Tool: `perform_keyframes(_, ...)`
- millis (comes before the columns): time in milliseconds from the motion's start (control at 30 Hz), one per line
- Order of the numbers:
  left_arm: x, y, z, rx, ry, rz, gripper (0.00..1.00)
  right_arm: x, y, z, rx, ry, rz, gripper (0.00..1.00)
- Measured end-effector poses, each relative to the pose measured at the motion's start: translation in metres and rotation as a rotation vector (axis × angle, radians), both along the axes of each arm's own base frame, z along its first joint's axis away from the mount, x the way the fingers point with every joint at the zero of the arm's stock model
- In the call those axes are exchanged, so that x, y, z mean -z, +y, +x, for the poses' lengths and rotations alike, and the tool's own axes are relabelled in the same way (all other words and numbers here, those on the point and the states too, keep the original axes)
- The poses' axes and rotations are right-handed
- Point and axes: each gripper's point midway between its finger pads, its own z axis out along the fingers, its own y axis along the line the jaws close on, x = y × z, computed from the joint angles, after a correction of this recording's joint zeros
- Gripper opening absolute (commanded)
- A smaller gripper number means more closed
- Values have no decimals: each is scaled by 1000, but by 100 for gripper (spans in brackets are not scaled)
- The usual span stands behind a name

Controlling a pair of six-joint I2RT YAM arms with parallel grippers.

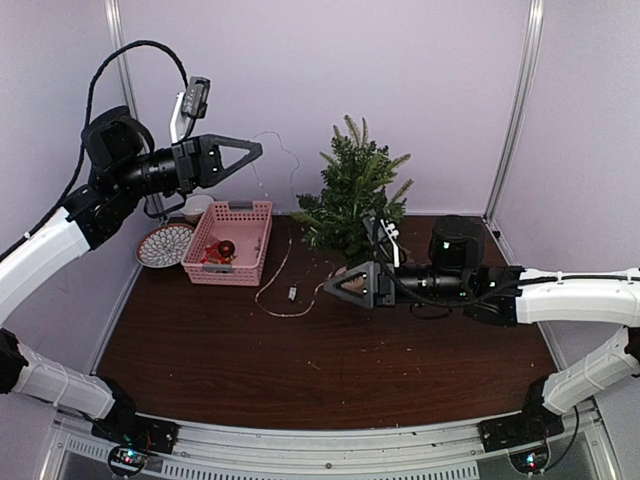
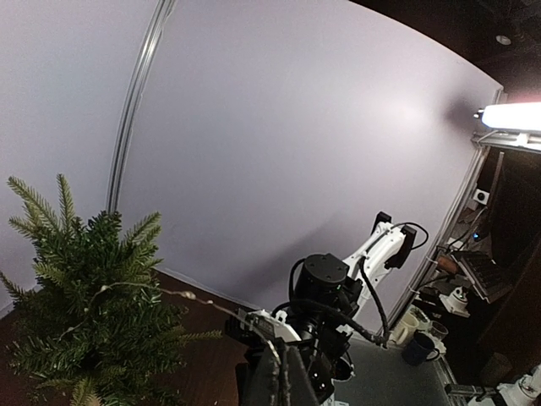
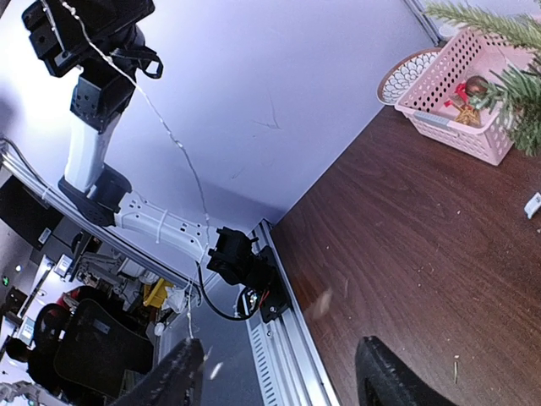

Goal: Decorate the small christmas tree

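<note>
Worktop [image 1: 400, 350]: dark brown wood, enclosed by pale lilac walls [image 1: 420, 80].
Small christmas tree [image 1: 352, 195]: stood at back centre, beside a pink basket [image 1: 262, 245].
Left end effector [image 1: 255, 150]: held high, clamped on a light string [image 1: 291, 293].
Right end effector [image 1: 330, 285]: fingers held apart, well above the worktop.

The left end effector [image 1: 256, 148] is raised high with jaws closed; the right end effector [image 1: 330, 286] is held level well above the worktop, jaws apart.

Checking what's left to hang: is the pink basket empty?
No, red ornaments lie inside the pink basket.
</note>
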Motion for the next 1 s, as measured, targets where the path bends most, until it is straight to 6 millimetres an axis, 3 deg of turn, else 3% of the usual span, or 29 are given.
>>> perform_keyframes(133,0,0,0,-3,-1,-1,0,0,6,-5,-21,4,11,41)
perform_keyframes(267,-1,0,1,-8,-2,-2,0,-3,9,-7,-32,2,26,35)
perform_keyframes(467,-1,1,1,-11,-4,-3,0,-10,10,-6,-33,-11,45,40)
perform_keyframes(600,-2,1,1,-11,-6,-4,0,-13,11,-5,-33,-17,52,38)
perform_keyframes(700,-2,1,0,-11,-7,-4,0,-13,11,-5,-32,-21,51,30)
perform_keyframes(900,-2,2,0,-11,-8,-5,0,-12,11,-3,-23,-38,43,2)
perform_keyframes(1000,-5,4,-2,-20,-16,-10,0,-10,11,-2,-15,-49,31,0)
